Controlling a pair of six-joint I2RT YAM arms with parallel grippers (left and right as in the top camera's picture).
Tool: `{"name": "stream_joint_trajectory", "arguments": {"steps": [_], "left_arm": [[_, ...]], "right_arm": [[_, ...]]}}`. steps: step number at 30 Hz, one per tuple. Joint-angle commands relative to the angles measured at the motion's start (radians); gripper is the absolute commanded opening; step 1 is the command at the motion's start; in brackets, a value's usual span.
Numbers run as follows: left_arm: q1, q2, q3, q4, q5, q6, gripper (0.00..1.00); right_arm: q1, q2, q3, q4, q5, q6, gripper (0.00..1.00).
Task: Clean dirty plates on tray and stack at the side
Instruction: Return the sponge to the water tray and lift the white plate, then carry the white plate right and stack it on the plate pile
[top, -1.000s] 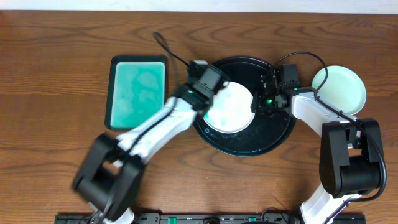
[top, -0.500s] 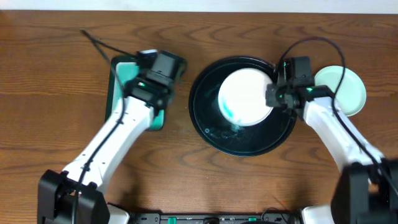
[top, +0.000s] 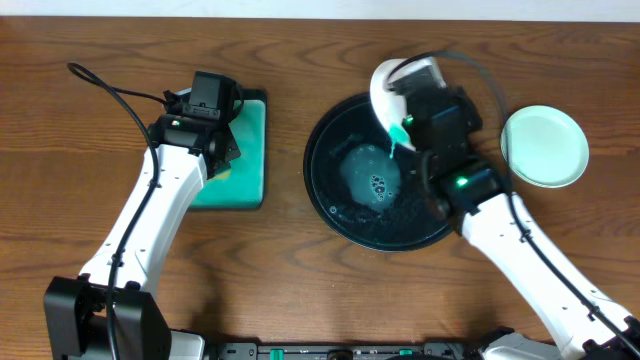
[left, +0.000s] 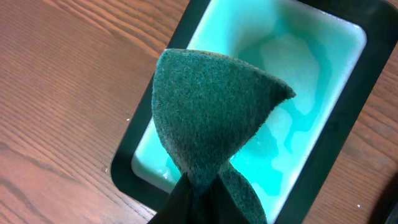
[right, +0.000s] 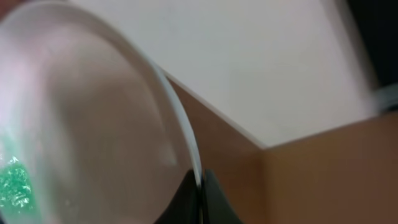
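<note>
With the right fingers clamped on the rim of a smeared plate tipped on edge over the tray and the left fingers clenching a sponge above the teal tray, it seems best to hold the plate steady there so drips land inside, clear of the other plate on the bench.
</note>
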Motion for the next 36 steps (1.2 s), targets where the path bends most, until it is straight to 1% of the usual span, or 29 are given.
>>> {"name": "stream_joint_trajectory", "arguments": {"steps": [1, 5, 9, 15, 17, 19, 21, 24, 26, 27, 29, 31, 34, 36], "left_arm": [[0.005, -0.001, -0.011, 0.001, 0.009, -0.014, 0.07], [0.005, -0.001, -0.013, 0.001, 0.009, -0.014, 0.07], [0.005, -0.001, -0.013, 0.001, 0.009, -0.014, 0.07], [0.005, -0.001, -0.013, 0.001, 0.009, -0.014, 0.07], [0.005, -0.001, -0.014, 0.002, 0.009, -0.014, 0.07], [0.005, -0.001, -0.014, 0.005, 0.009, -0.014, 0.07], [0.005, -0.001, -0.015, 0.005, 0.009, -0.014, 0.07], [0.005, -0.001, -0.018, 0.005, 0.009, -0.014, 0.07], [0.005, -0.001, -0.019, 0.005, 0.009, -0.014, 0.07], [0.005, -0.001, -0.019, 0.005, 0.009, -0.014, 0.07], [0.005, -0.001, -0.019, 0.005, 0.009, -0.014, 0.07], [0.005, -0.001, -0.019, 0.005, 0.009, -0.014, 0.07], [0.005, -0.001, -0.019, 0.005, 0.009, -0.014, 0.07], [0.005, -0.001, -0.019, 0.005, 0.009, -0.014, 0.07]], "right_arm": [[0.07, -0.019, 0.012, 0.077, 0.226, -0.408, 0.01], [0.13, -0.02, 0.012, 0.143, 0.262, -0.603, 0.01], [0.166, -0.02, 0.012, 0.206, 0.301, -0.706, 0.01], [0.183, -0.02, 0.012, 0.251, 0.328, -0.846, 0.01], [0.184, -0.02, 0.012, 0.25, 0.328, -0.846, 0.01], [0.183, -0.018, 0.012, 0.234, 0.327, -0.797, 0.01], [0.176, -0.018, 0.012, 0.167, 0.317, -0.664, 0.01], [0.153, -0.017, 0.012, -0.014, 0.22, -0.472, 0.01], [0.131, -0.01, 0.012, -0.099, 0.151, -0.373, 0.01], [0.123, -0.005, 0.012, -0.111, 0.146, -0.343, 0.01], [0.112, 0.004, 0.012, -0.1, 0.166, -0.337, 0.01], [0.113, 0.003, 0.012, -0.055, 0.199, -0.384, 0.01], [0.117, -0.001, 0.012, 0.1, 0.29, -0.497, 0.01], [0.117, -0.001, 0.012, 0.161, 0.297, -0.54, 0.01]]}}
